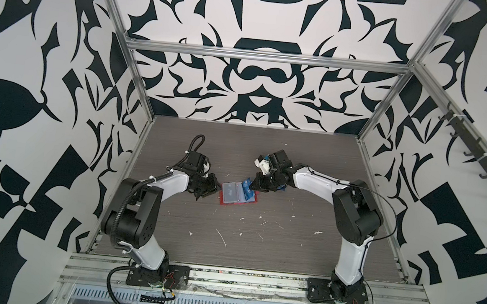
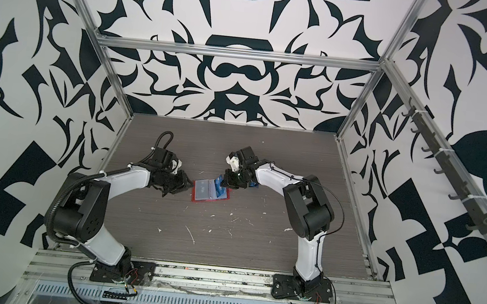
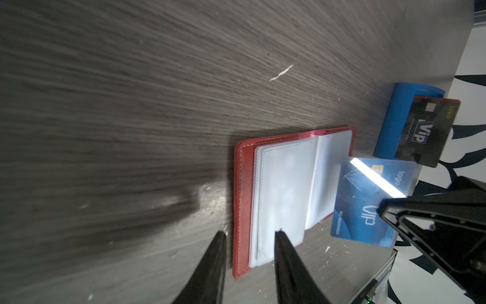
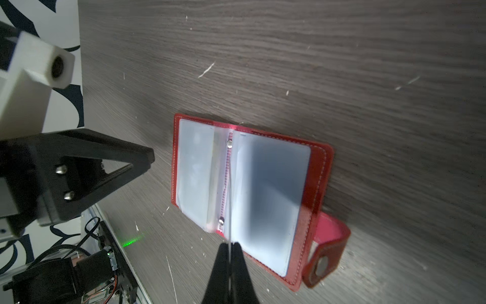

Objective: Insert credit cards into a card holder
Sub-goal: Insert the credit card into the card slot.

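The left gripper has its jaws partly apart, straddling the nearest edge of the card holder. One finger is above the stack of clear sleeves and the other is above the counter just outside the red cover. It appears to be about to pinch that edge rather than pin it flat. The holder lies open on the counter between the two grippers, directly ahead of each, with its spine crosswise to the line joining them. The right gripper is clenched on a blue card, holding it by one long edge. From the right wrist the card shows edge-on, straight out from the fingertips and lined up over the spine. Its long axis runs roughly parallel to the spine, and one corner hangs over the page on the right gripper's side; contact cannot be told. The insertion probably falls to the right arm and depends on the free edge meeting a sleeve mouth, which cannot be made out. Behind those fingertips, near the holder, a black card stands in a blue stand.
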{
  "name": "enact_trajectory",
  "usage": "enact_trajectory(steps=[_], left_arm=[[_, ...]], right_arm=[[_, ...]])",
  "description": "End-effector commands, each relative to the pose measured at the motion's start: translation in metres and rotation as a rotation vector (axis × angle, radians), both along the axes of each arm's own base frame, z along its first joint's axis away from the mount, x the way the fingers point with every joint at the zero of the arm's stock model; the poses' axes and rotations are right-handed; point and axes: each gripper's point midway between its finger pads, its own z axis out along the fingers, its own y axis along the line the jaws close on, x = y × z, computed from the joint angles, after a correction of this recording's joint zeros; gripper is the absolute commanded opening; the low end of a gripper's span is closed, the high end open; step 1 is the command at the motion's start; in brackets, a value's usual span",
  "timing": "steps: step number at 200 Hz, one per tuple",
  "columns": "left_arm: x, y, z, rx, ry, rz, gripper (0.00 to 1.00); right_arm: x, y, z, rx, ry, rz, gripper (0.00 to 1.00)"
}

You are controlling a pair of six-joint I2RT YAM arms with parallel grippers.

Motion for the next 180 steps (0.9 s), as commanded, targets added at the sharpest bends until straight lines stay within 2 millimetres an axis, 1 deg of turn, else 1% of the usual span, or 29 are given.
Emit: enact_trajectory(steps=[1, 37, 76, 114, 138, 161, 180], left_arm=[[0.002, -0.005, -0.008, -0.033, 0.016, 0.003, 0.33], [0.002, -0.004, -0.019, -0.027, 0.035, 0.012, 0.32], [0.001, -0.003, -0.030, -0.017, 0.058, 0.019, 0.28], [0.001, -0.002, -0.035, -0.011, 0.067, 0.024, 0.25], [0.001, -0.003, -0.038, -0.013, 0.072, 0.025, 0.20], [0.001, -0.004, -0.037, -0.023, 0.070, 0.024, 0.09], [0.002, -0.005, -0.035, -0.033, 0.063, 0.023, 0.03]], right_arm=[[0.008, 0.015, 0.023, 0.062, -0.047, 0.015, 0.00], [0.006, 0.021, 0.019, 0.078, -0.033, 0.029, 0.00], [0.005, 0.025, 0.016, 0.086, -0.023, 0.039, 0.00], [0.004, 0.028, 0.011, 0.089, -0.007, 0.043, 0.00], [0.003, 0.029, 0.007, 0.089, 0.003, 0.048, 0.00], [0.002, 0.029, 0.004, 0.086, 0.011, 0.050, 0.00], [0.001, 0.029, 0.002, 0.088, 0.014, 0.053, 0.00]])
